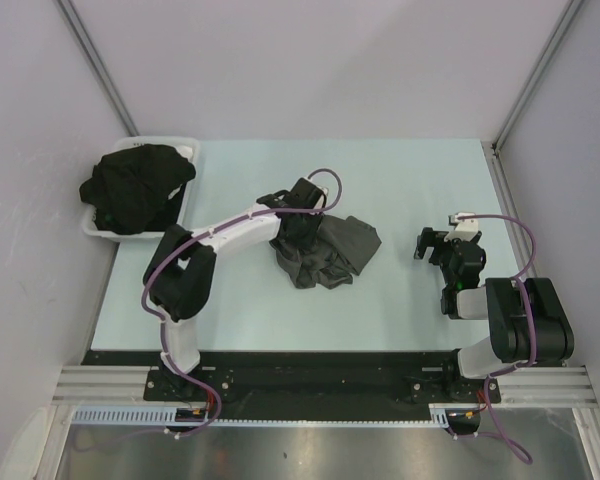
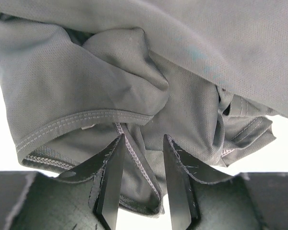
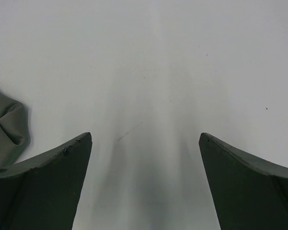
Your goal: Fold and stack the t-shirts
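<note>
- The left end effector (image 2: 143,140) is nearly closed, poised over a hemmed fold of the charcoal t-shirt (image 1: 330,250) at the heap's 9 o'clock end.
- The right end effector (image 3: 145,135) gapes wide and empty over the table (image 1: 410,180).
- The crumpled shirt lies mid-table, its long axis roughly 9-to-3. Its other end is at 9 o'clock from the right end effector, near but apart, so that arm looks best placed.
- The black t-shirts (image 1: 135,190) are heaped in the tray (image 1: 185,145) at the table's 10 o'clock corner.

No readable text, label, brand, number or sign appears anywhere in the three views, neither on the cloth, the arms nor the tabletop (image 1: 400,190).
</note>
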{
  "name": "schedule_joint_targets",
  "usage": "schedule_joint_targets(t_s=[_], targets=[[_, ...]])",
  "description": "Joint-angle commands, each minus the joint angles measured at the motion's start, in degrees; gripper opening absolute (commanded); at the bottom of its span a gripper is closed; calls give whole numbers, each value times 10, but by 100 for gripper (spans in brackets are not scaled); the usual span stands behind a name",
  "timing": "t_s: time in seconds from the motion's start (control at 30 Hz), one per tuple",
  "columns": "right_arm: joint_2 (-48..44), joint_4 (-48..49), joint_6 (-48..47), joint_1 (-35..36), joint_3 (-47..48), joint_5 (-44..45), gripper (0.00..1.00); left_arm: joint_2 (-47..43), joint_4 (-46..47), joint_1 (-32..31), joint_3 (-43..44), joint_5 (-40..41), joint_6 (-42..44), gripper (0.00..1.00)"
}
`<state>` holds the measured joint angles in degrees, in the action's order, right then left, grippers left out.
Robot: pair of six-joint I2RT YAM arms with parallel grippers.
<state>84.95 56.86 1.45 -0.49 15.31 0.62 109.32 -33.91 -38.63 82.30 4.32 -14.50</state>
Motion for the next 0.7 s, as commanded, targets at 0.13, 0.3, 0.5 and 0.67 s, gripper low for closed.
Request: schedule_joint_targets(t_s=[0.13,0.3,0.5,0.67], targets=[[-7,18,-7,2,12,6,100,18,40,-4,0,2,2,45],[-7,18,-6,1,12,6,100,38,31,-5,12,2,5,47],[-7,19,-6,1,12,6,100,50,36,-5,8,10,4,50],[-7,18,-6,1,12,6,100,64,44,-5,16,15,2,45]])
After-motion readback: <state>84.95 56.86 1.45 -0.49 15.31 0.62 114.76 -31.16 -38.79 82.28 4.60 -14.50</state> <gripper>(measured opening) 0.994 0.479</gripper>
